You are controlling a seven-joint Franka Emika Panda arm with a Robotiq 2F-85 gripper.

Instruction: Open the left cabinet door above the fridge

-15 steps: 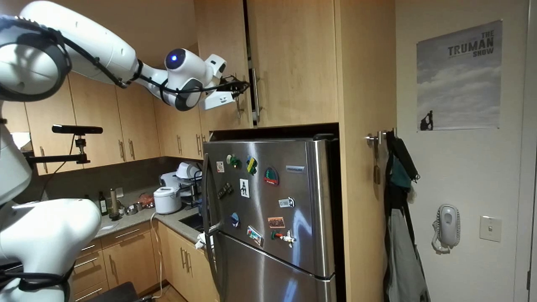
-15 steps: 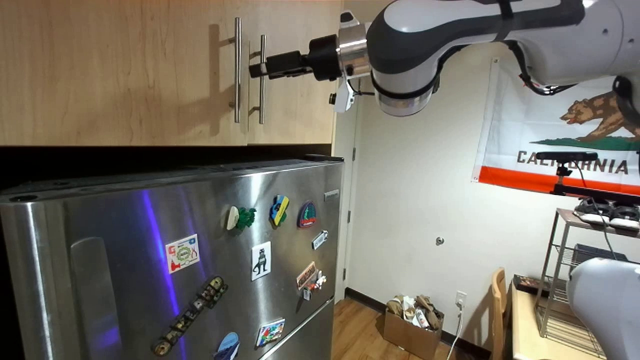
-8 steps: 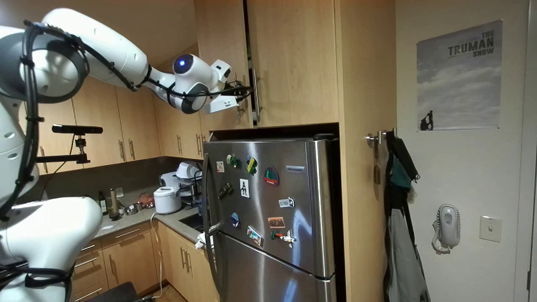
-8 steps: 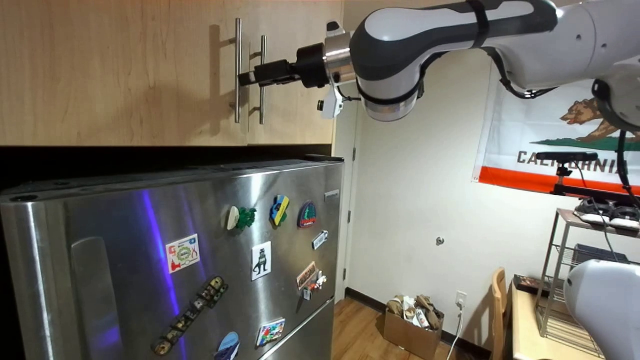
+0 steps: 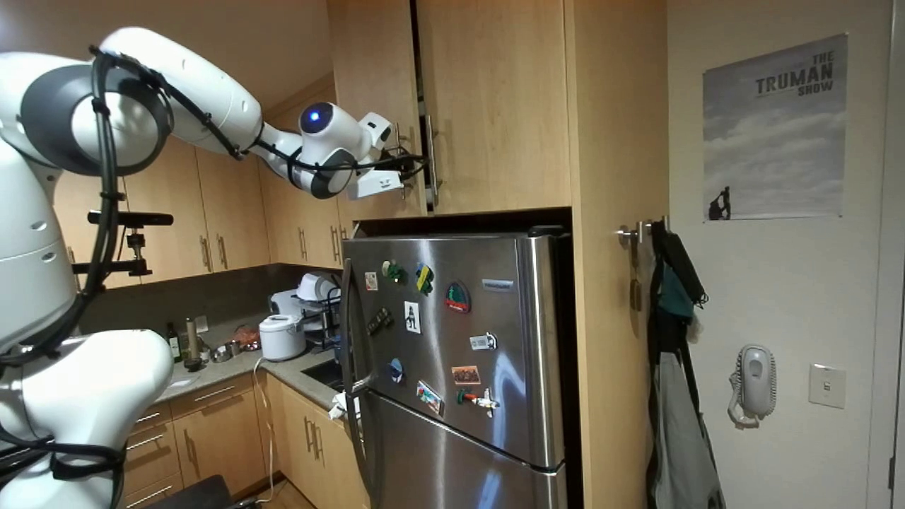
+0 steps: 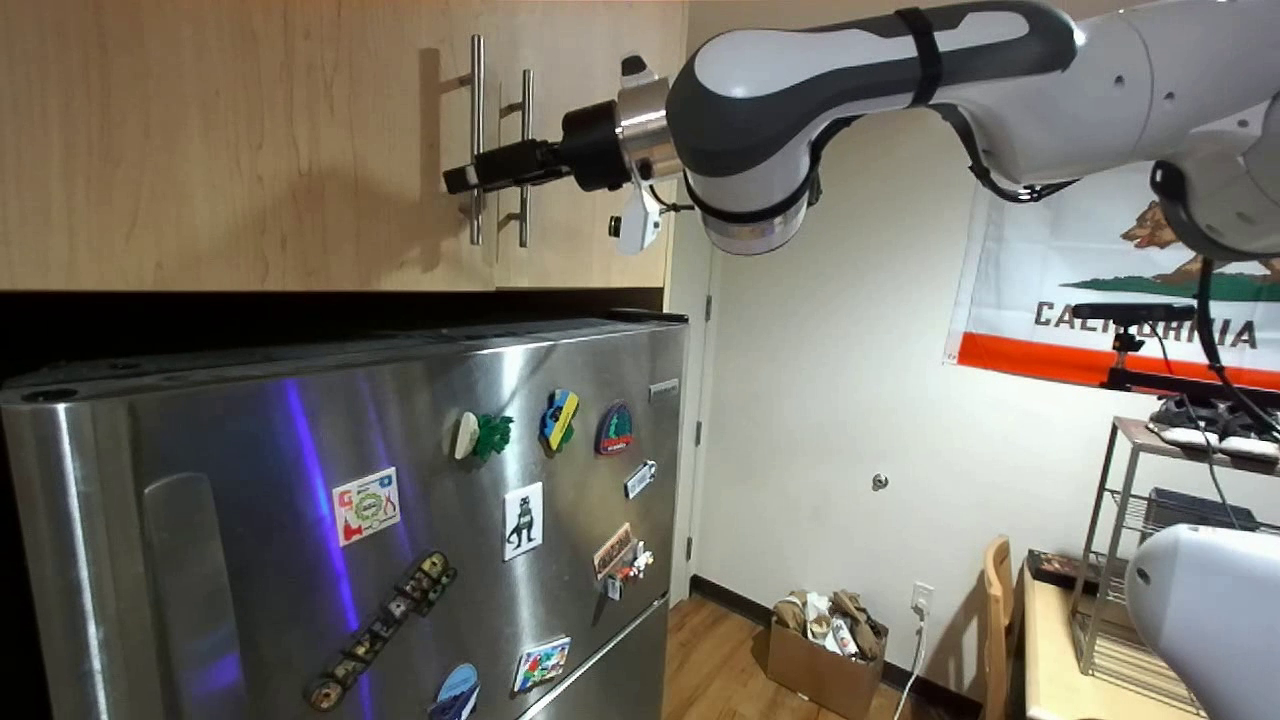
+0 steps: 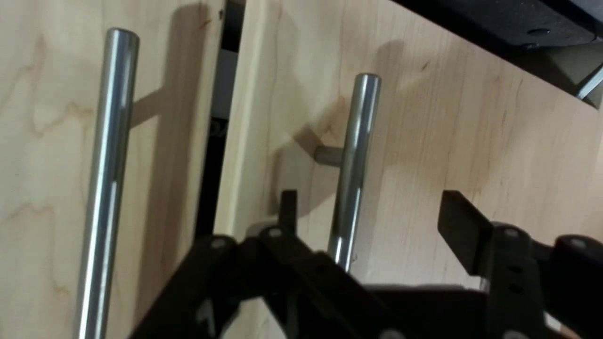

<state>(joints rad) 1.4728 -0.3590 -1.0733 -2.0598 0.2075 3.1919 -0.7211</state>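
1. In an exterior view, see the left cabinet door [image 5: 375, 63] above the fridge [image 5: 438, 346], between eleven and twelve o'clock.
2. Just beside that door, at three o'clock, see the wider door [image 5: 498, 106].
3. In the wrist view, find the gripper [image 7: 371, 209] before the left cabinet door, with fingers [image 7: 287, 212] at eight and four o'clock of that door's handle [image 7: 353, 174].
4. In an exterior view, at the fridge's nine o'clock, find the cooker [image 5: 282, 339] on the counter [image 5: 220, 372].
5. At the fridge's three o'clock, find the telephone [image 5: 755, 382] on the wall [image 5: 799, 283].
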